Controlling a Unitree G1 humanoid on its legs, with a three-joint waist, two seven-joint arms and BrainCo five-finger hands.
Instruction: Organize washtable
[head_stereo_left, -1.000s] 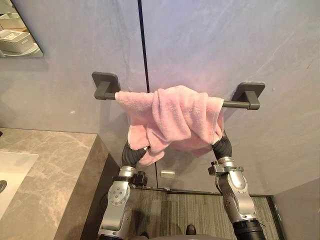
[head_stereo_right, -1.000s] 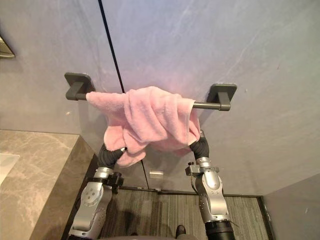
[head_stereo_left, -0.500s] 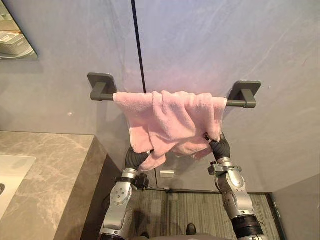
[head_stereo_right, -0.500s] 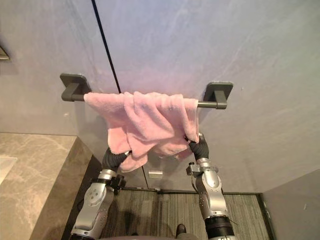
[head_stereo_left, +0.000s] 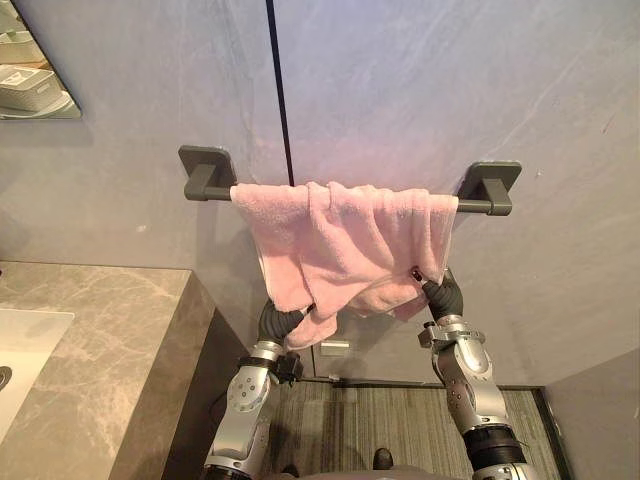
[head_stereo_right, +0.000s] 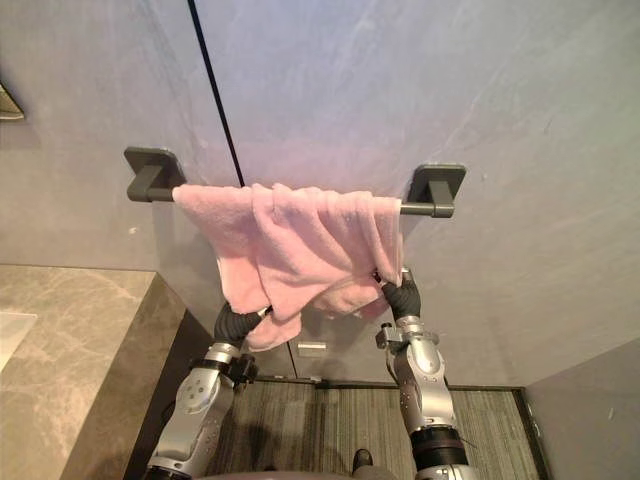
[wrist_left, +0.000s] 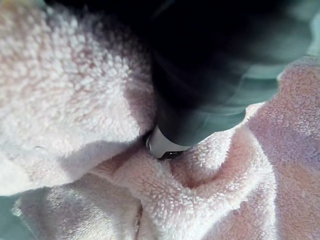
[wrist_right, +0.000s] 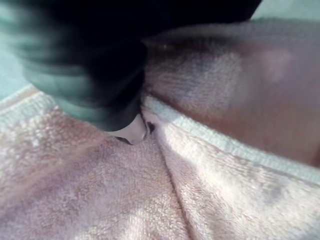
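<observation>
The left hand (head_stereo_left: 273, 322) is up under the lower left folds of the pink towel (head_stereo_left: 340, 240), below the wall-mounted towel bar (head_stereo_left: 470, 207) and nearer its left bracket (head_stereo_left: 208, 170). Its own wrist view shows it buried in the terry pile, so whether it grips the cloth or only presses into it cannot be told. The right hand (head_stereo_left: 441, 295) sits at the towel's lower corner below the bar's right end, tucked against the hem in the same way, and its hold cannot be told either. The towel hangs over the bar, covering most of its span from just beside the left bracket to a short bare stretch before the right bracket (head_stereo_left: 490, 180). A second ago it sat as a bunched hump riding above the bar. Now the top edge lies flat along it and the cloth is drawn down and spread wider, with both hands lower than they were. The hanging looks nearly done, though the lower edge is uneven, with a longer tail beneath the bar's left half. Evening that out seems the sensible remaining touch. The marble counter (head_stereo_left: 100, 320) lies below and beyond the bar's left end.
</observation>
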